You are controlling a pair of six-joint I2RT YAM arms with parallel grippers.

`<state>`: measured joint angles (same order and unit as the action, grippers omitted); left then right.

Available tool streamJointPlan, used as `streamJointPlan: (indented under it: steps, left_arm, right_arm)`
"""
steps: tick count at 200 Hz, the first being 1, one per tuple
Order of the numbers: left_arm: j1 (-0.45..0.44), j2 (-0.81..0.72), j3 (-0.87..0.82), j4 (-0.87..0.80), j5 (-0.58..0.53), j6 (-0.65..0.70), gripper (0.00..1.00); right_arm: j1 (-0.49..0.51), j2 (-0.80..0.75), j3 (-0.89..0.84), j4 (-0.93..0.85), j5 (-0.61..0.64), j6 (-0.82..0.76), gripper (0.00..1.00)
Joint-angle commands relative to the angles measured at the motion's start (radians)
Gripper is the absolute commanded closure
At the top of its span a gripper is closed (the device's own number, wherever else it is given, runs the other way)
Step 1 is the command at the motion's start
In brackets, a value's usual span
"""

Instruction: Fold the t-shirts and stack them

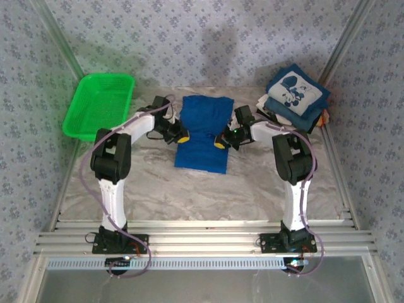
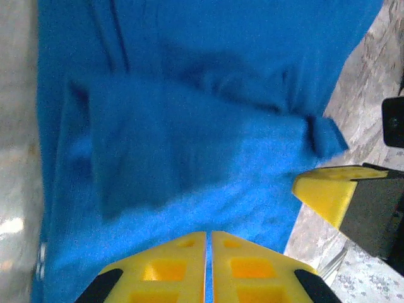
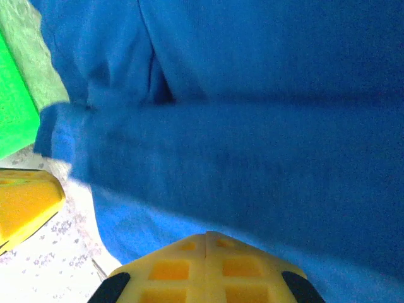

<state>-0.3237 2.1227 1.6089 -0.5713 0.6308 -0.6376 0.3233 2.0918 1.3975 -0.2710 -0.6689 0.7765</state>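
While one blue t-shirt (image 1: 202,151) lies centred, two end effectors (image 1: 182,136) (image 1: 220,142) pinch it.

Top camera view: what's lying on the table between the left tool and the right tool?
The royal-blue t-shirt spans the stretch between the left tool and right tool, lying on the table; the top external view shows it.

Marbled grey tabletop (image 1: 252,189), pale floral-patterned walls (image 1: 202,38) behind
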Motion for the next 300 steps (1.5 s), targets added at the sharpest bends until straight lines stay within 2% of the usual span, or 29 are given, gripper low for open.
streamJointPlan:
  steps: [1, 45, 79, 100, 111, 131, 153, 164, 190, 213, 254, 300]
  left_arm:
    - [-0.008, 0.078, 0.087, -0.008, -0.015, 0.023, 0.89]
    - [-0.001, 0.212, 0.286, -0.014, -0.037, -0.002, 0.86]
    - [0.013, 0.239, 0.479, -0.008, -0.069, -0.056, 0.71]
    - [0.019, 0.263, 0.591, -0.015, -0.076, -0.087, 0.57]
    - [0.018, 0.266, 0.637, -0.023, -0.074, -0.097, 0.50]
    - [0.015, 0.235, 0.648, -0.033, -0.068, -0.086, 0.46]
    - [0.021, 0.147, 0.556, -0.044, -0.066, -0.045, 0.42]
    - [0.026, 0.083, 0.474, -0.045, -0.067, -0.011, 0.40]
    - [0.037, -0.130, 0.137, 0.037, -0.046, 0.026, 0.35]
    - [0.049, -0.280, -0.130, 0.090, 0.001, 0.039, 0.30]
    - [0.059, -0.382, -0.398, 0.092, 0.012, 0.074, 0.28]
    - [0.058, -0.374, -0.496, 0.126, 0.000, 0.073, 0.27]
  right_arm:
    - [-0.012, 0.054, 0.083, 0.000, 0.012, 0.014, 1.00]
    - [-0.047, 0.173, 0.240, -0.018, 0.030, 0.032, 1.00]
    - [-0.068, 0.231, 0.410, -0.046, 0.047, 0.031, 0.92]
    - [-0.087, 0.250, 0.493, -0.062, 0.045, 0.036, 0.87]
    - [-0.092, 0.242, 0.510, -0.075, 0.048, 0.027, 0.85]
    - [-0.102, 0.191, 0.488, -0.097, 0.062, 0.000, 0.82]
    - [-0.110, 0.087, 0.380, -0.108, 0.061, -0.033, 0.76]
    - [-0.107, 0.019, 0.315, -0.137, 0.072, -0.060, 0.69]
    - [-0.078, -0.160, 0.071, -0.118, 0.074, -0.078, 0.48]
    - [-0.027, -0.286, -0.123, -0.085, 0.080, -0.063, 0.39]
    - [0.060, -0.398, -0.373, 0.002, 0.123, -0.003, 0.36]
    - [0.089, -0.413, -0.472, 0.078, 0.163, 0.045, 0.36]
